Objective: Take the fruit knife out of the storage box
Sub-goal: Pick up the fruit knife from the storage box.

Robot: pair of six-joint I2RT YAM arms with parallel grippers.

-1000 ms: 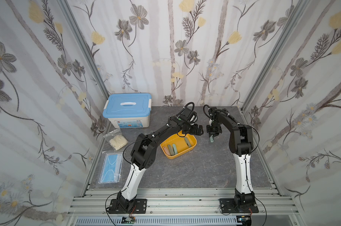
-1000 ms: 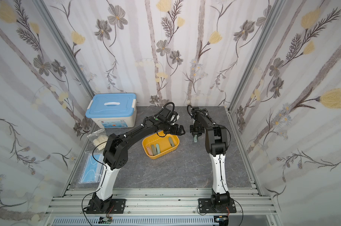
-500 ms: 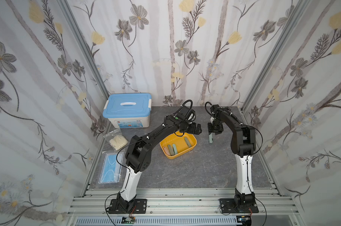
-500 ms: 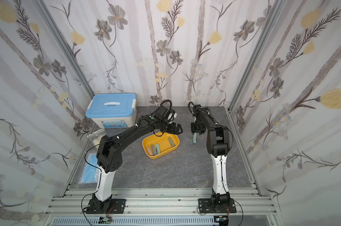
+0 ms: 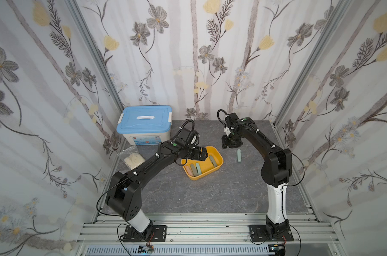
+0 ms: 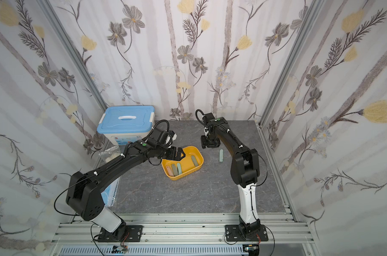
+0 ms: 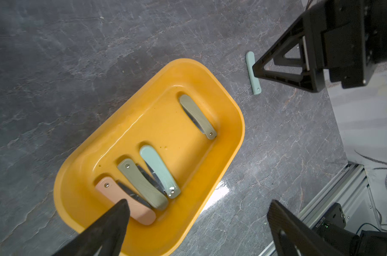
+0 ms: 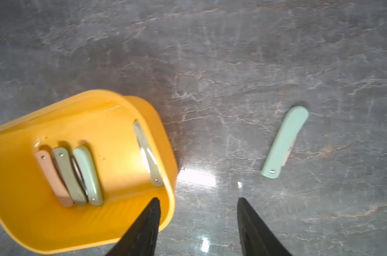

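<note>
Working: the take-out step looks part done; one mint knife (image 5: 239, 155) lies flat on the tabletop (image 5: 210, 195), beside the box (image 5: 219, 165) and clear of its rim, on the side toward the right arm.
Box: yellow, open, four folded knives in it; pink (image 7: 126, 200), olive (image 7: 142, 185) and a second mint one (image 7: 159, 170) packed side by side at one end, another olive one (image 7: 198, 116) alone by the far wall.
Right gripper (image 8: 198, 223): jaws parted, nothing between them, raised off the tabletop between the box and the mint knife, touching neither.
Left gripper (image 7: 197, 221): jaws spread wide, empty, hovering over the box end with the three knives; one fingertip (image 7: 119, 210) sits above the pink one.
Next, my guess: left draws back and right goes to the box, if more must come out.
Needs: the three lie tight together, so I'd line the jaws across one handle only and pinch it off its neighbours.
Risk: dragging the light box.
</note>
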